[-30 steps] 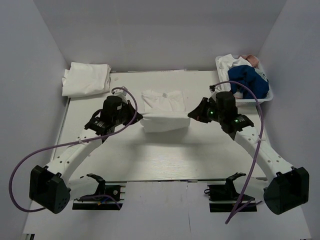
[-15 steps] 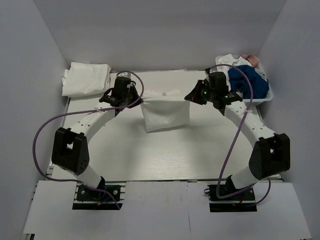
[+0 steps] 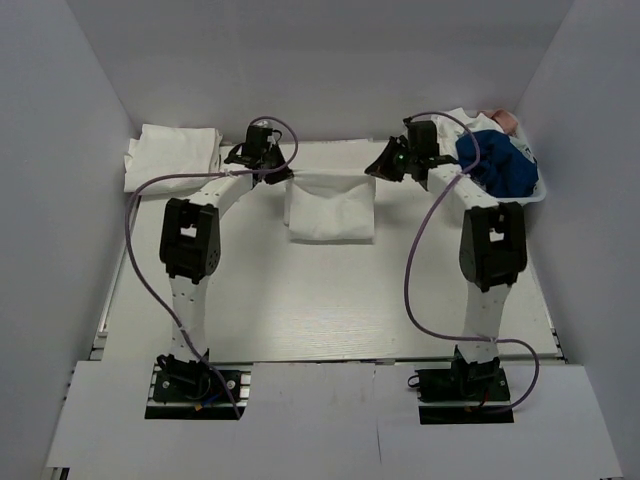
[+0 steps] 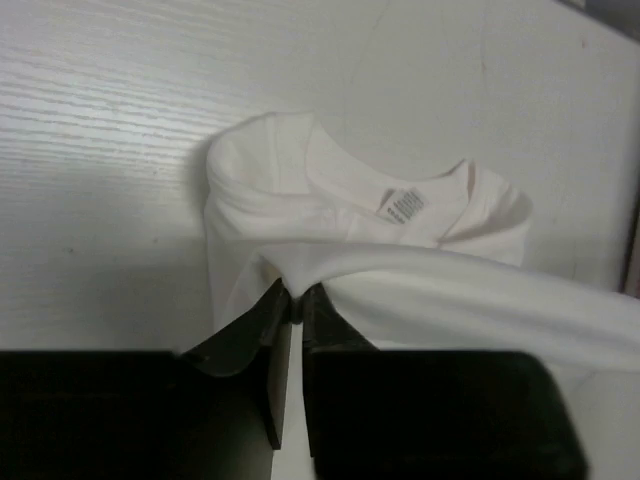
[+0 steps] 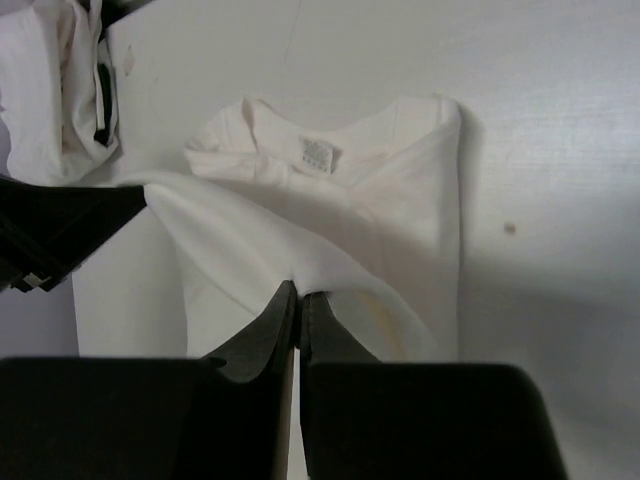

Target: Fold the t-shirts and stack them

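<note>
I see L gripper (image 4: 296, 300), R gripper (image 5: 299, 295) clamped on t-shirt (image 3: 330, 205) edge; only wrist cams show neck label (image 5: 317, 152), near 12 o'clock.

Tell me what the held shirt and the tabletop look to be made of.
The t-shirt looks like soft matte white knit, probably cotton: it drapes and creases. The table looks like white wood or wood-look laminate, matte, with fine grain lines.

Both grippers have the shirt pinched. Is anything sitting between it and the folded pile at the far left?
Nothing visible does. Bare table lies between the shirt and the folded pile; only the left arm, with the left gripper shut on the shirt, crosses that stretch.
</note>
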Motion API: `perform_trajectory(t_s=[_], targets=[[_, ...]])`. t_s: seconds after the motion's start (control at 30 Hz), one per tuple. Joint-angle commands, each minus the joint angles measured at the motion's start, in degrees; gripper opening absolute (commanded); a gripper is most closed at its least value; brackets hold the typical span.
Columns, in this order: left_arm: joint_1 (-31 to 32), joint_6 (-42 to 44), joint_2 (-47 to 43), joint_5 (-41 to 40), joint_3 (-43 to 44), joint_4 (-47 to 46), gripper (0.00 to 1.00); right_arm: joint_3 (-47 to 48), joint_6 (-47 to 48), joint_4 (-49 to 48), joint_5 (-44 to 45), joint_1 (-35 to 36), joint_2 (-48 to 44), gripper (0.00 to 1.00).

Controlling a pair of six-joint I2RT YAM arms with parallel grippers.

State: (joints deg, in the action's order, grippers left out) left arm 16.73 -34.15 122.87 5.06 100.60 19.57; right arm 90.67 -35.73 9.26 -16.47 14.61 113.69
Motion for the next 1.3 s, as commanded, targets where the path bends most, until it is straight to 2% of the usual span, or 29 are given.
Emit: perform_trajectory(t_s=[0.0,0.03,0.07,0.1,0.13,0.17,0.2,0.3,0.47,0.57,0.63,0.7,0.77,0.9,0.97,1.07,1.17,1.27], targets=[[-2.14,0.58,6.29,0.30,7.31,2.57,0.25,9.67,-0.22,-3.37,-3.11,-1.95,8.37,0.00],[-2.66,0.58,7.64,0.82,10.12,1.97,0.41,11.00,-1.01,-4.06,-3.91,-2.13,14.05,0.16],[-2.67,0.58,8.95,1.44,11.36,0.57,0.54,15.11,-1.27,-3.29,-6.53,-2.74,16.28,0.25],[-2.67,0.58,10.01,2.58,12.59,-0.40,0.82,17.41,-1.28,-2.67,-7.17,-2.83,18.13,0.39],[-3.28,0.58,11.76,4.07,15.13,-1.02,0.95,23.61,-0.93,-1.01,-7.78,-3.01,22.24,0.67],[-3.28,1.10,12.39,4.86,16.55,-1.03,1.00,25.59,-0.58,-0.12,-9.18,-3.01,23.23,0.83],[-3.28,1.10,12.39,6.26,18.56,-1.03,1.00,28.65,0.73,0.06,-9.80,-3.01,23.68,0.90],[-3.28,1.89,10.12,6.98,16.76,-2.60,1.00,27.20,4.52,-0.28,-8.50,-2.40,19.14,0.90],[-1.44,4.00,0.19,6.63,4.89,-7.87,1.00,8.59,6.98,-4.07,-3.59,-1.95,6.21,0.90],[-0.91,4.53,-4.12,12.05,-3.54,-12.36,1.00,2.60,8.39,-3.54,0.38,-0.90,0.75,0.90],[-0.21,7.24,-3.26,15.84,-3.57,-14.04,1.00,0.31,9.79,-4.16,-0.48,-0.11,-0.74,0.90],[1.45,8.21,-0.71,16.56,0.02,-10.46,1.00,1.17,10.32,-5.56,-2.50,0.59,0.73,0.90],[2.07,8.22,3.93,16.04,3.79,-9.47,1.00,6.15,10.59,-5.74,-5.76,1.12,4.42,0.90],[2.08,6.73,11.66,16.56,8.99,-10.87,1.00,18.80,8.92,-4.16,-9.27,1.21,17.14,0.90],[1.56,7.25,14.40,12.98,13.54,-9.04,1.00,23.64,6.82,-4.51,-9.02,0.77,23.30,0.90],[0.76,7.26,18.10,9.63,16.20,-7.44,1.00,25.51,6.37,-8.54,-6.03,0.68,27.97,0.90],[-0.30,7.26,19.51,4.81,16.21,-5.17,1.00,28.06,6.46,-8.47,-5.42,0.33,31.06,0.90],[-0.30,7.87,20.13,3.90,16.83,-3.14,1.00,26.23,6.46,-8.55,-4.18,-0.11,31.24,0.90]])
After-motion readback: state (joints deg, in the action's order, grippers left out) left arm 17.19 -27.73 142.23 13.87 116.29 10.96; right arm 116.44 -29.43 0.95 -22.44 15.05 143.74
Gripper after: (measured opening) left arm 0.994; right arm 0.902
